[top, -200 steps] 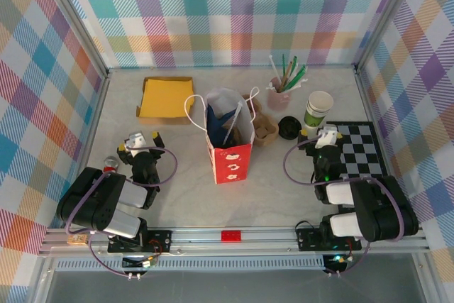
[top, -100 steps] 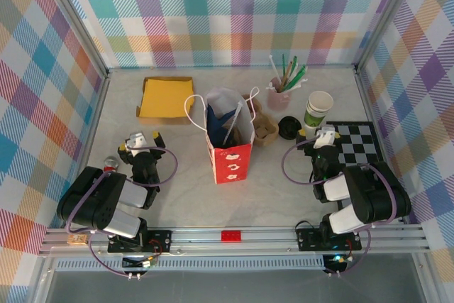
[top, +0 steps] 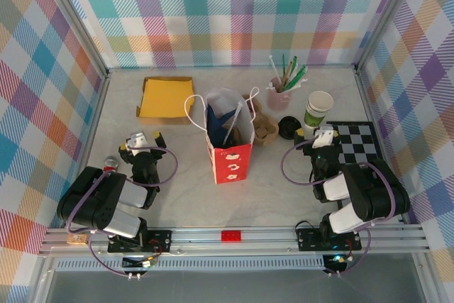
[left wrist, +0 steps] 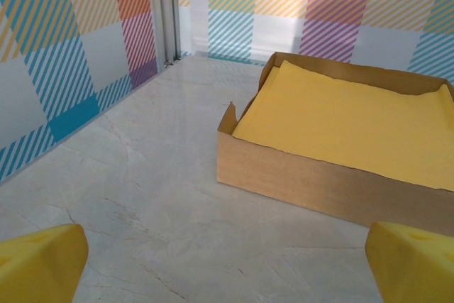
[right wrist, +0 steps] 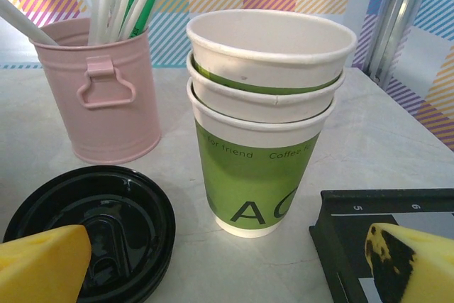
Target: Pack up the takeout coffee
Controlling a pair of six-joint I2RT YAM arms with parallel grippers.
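Takeout coffee (small olive-green paper cup, round black plastic lid): I cannot tell where it sits, or how it lies from either tool. The tall red paper bag (top: 230,155) stands open, its contents too small to read. Right gripper (right wrist: 227,264), spread, faces a lidless green cup stack (right wrist: 266,125) at 12 o'clock and a loose black lid (right wrist: 106,218) at 9. Left gripper (left wrist: 227,264), spread, faces a yellow-lined cardboard box (left wrist: 312,175) at 1.
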